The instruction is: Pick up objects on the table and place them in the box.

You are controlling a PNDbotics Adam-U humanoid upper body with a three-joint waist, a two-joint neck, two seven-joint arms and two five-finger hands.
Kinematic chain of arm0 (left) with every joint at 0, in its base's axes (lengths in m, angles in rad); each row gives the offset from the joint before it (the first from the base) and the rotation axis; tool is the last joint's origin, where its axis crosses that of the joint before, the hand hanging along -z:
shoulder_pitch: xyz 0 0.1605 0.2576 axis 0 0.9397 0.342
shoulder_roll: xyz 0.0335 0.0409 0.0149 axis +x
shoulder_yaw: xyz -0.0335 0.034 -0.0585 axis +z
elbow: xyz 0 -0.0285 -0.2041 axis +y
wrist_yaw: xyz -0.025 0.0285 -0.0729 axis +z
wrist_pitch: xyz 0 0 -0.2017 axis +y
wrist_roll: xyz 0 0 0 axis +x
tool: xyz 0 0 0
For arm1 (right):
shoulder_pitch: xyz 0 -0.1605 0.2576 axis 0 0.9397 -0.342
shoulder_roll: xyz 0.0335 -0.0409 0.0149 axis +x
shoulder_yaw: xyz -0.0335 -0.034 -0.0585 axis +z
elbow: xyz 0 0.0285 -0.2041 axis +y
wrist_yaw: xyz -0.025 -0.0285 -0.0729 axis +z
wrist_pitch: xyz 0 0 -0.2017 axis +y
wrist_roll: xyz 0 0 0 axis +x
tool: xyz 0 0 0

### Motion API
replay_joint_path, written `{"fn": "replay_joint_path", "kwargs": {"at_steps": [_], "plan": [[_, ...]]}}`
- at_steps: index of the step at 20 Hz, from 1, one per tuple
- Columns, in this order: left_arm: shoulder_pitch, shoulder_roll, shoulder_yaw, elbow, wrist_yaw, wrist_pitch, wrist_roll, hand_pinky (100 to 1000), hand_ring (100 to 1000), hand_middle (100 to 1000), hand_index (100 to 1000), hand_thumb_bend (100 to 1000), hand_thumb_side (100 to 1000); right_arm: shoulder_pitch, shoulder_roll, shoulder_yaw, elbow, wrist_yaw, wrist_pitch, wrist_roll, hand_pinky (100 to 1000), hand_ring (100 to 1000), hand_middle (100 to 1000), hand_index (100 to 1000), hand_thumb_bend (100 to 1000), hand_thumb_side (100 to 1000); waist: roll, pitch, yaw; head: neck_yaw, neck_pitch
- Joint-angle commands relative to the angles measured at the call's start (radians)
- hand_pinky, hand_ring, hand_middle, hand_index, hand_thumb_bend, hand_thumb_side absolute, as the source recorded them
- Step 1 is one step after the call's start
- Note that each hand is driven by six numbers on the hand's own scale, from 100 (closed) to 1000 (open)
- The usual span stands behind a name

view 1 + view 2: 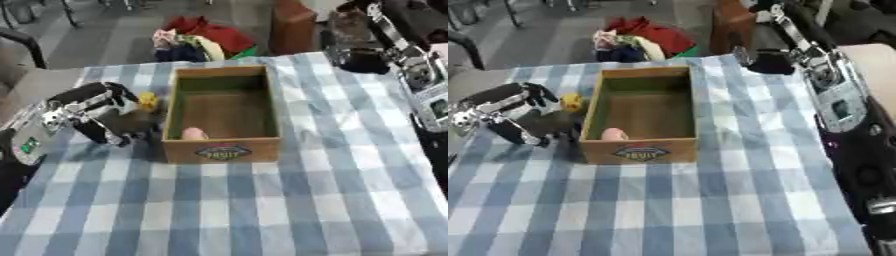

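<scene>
1. An open rectangular cardboard box (222, 148) with a printed label on its near wall stands on a table covered in a blue-and-white checked cloth (262, 210).
2. The robot's left hand (112, 119), black with silver parts, is held above the cloth just beside the box's left wall, fingers pointing toward the box.
3. Its fingers (542, 131) look spread open, with their tips well above the cloth; whether they have hold of anything cannot be told, since the space under them is dark and blurred.
4. A small yellow object (148, 100), lumpy in shape, lies just beyond the fingers on their far side, between the hand and the box's left wall. It appears to touch or nearly touch the hand's upper edge; it is outside the box.
5. A small rounded pink object (193, 133) lies inside the box, in its near left corner, across the box wall from the fingers.
6. The robot's right hand (767, 61) shows at the far right corner of the table, well apart from the box; it is a dark shape at the end of the silver-and-black forearm, and the set of its fingers cannot be made out.
</scene>
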Motion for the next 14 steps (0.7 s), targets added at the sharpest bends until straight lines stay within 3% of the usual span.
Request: {"fn": "replay_joint_path", "kwargs": {"at_steps": [1,5,11,14], "plan": [[-0.027,-0.006,0.031,0.022,-0.055,0.019,-0.026,728,671,692,807,538,100,-0.014,-0.025,-0.007,-0.03,-0.028,0.007,0.018,800,942,825,914,100,211,-0.004,-0.016,0.0,0.002,0.007],[-0.032,-0.04,0.055,0.07,-0.122,0.044,0.025,701,598,597,747,496,100,-0.01,-0.024,-0.007,-0.033,-0.034,0.01,0.027,800,942,824,915,100,218,-0.004,-0.016,-0.002,0.002,0.007],[-0.036,-0.072,0.116,0.109,-0.211,0.033,0.133,638,440,403,552,251,100,-0.006,-0.024,-0.007,-0.036,-0.038,0.01,0.034,800,941,816,912,100,221,-0.004,-0.016,-0.003,0.0,0.007],[-0.045,-0.057,0.138,0.102,-0.192,0.034,0.185,635,423,377,525,209,100,-0.004,-0.026,-0.003,-0.04,-0.041,0.006,0.04,799,937,798,908,100,224,-0.003,-0.017,-0.005,0.002,0.008]]}}
